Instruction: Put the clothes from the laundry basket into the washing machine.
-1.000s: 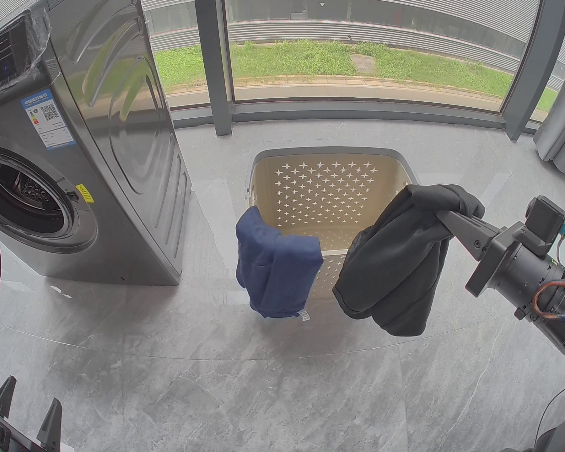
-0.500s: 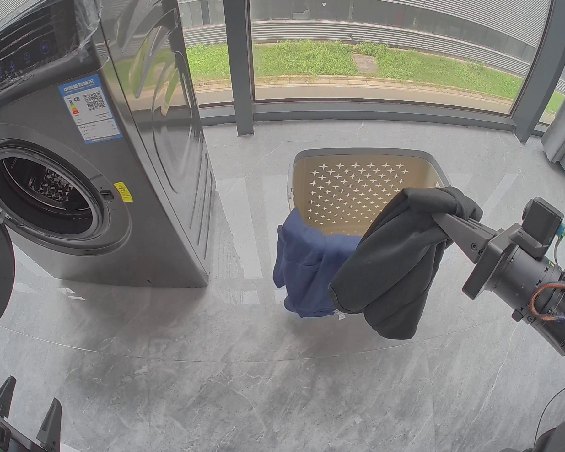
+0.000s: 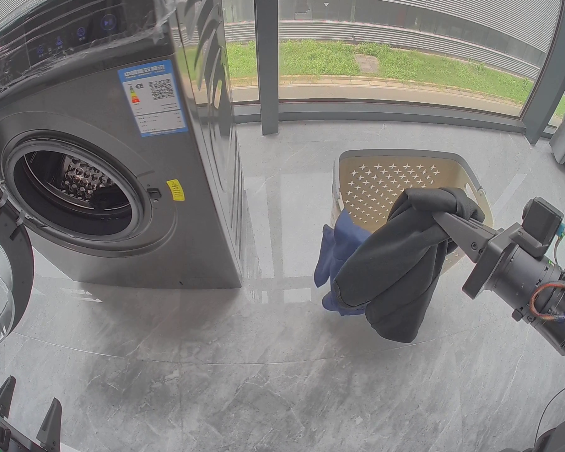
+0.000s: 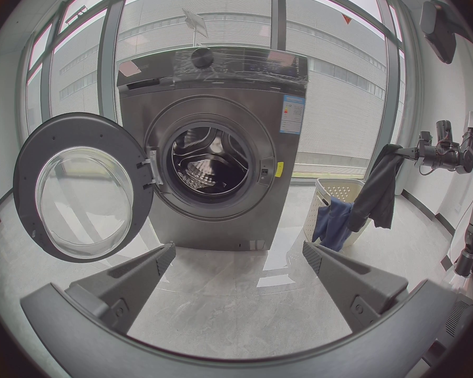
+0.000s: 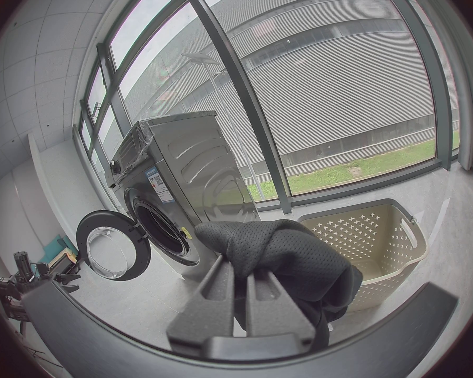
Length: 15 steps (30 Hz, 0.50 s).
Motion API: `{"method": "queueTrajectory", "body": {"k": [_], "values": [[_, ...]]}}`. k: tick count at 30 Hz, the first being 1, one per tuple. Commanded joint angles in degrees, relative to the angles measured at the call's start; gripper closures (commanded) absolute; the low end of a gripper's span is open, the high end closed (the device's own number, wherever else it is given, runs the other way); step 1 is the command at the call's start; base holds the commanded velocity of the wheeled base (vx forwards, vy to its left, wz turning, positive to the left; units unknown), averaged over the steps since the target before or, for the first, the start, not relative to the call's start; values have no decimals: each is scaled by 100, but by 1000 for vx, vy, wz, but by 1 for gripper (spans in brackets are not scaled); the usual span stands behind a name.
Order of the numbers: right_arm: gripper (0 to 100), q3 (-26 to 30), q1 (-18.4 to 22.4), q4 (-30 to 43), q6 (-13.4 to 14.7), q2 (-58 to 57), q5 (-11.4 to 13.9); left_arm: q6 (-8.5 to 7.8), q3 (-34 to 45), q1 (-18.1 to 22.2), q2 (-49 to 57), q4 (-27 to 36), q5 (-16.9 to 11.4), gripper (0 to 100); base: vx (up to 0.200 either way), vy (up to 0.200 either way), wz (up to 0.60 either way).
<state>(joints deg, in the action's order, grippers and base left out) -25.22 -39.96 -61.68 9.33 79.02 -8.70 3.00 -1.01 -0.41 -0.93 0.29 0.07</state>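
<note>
The washing machine (image 3: pixel 107 158) stands beside the basket (image 3: pixel 408 156); the left wrist view reveals its door (image 4: pixel 84 185) swung wide. A black garment (image 3: pixel 395 265) hangs in the air in front of the basket, clamped in the right gripper (image 3: pixel 451 222), beside a blue garment (image 3: pixel 334 246) draped over the basket's near rim. The left gripper (image 4: pixel 237 249) is spread apart

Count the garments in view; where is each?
2. A black garment hangs from the right gripper; a blue garment drapes over the rim of the laundry basket. More may lie hidden inside it.
</note>
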Motion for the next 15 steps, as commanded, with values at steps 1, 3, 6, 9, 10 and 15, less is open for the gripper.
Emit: {"method": "queueTrajectory", "body": {"k": [1,3,6,9,10,15], "values": [[100,0,-3,-1,-1,8,0,-1,92,-2,66,-3,1,0,0,200,0],[100,0,-3,-1,-1,8,0,8,92,-2,66,-3,1,0,0,200,0],[100,9,-3,-1,-1,8,0,-1,92,-2,66,-3,10,0,0,0,0],[100,9,-3,-1,-1,8,0,8,92,-2,66,-3,1,0,0,0,0],[100,9,-3,-1,-1,8,0,8,92,-2,66,-3,1,0,0,0,0],[100,9,-3,7,-1,8,0,-1,92,-2,66,-3,1,0,0,0,0]]}}
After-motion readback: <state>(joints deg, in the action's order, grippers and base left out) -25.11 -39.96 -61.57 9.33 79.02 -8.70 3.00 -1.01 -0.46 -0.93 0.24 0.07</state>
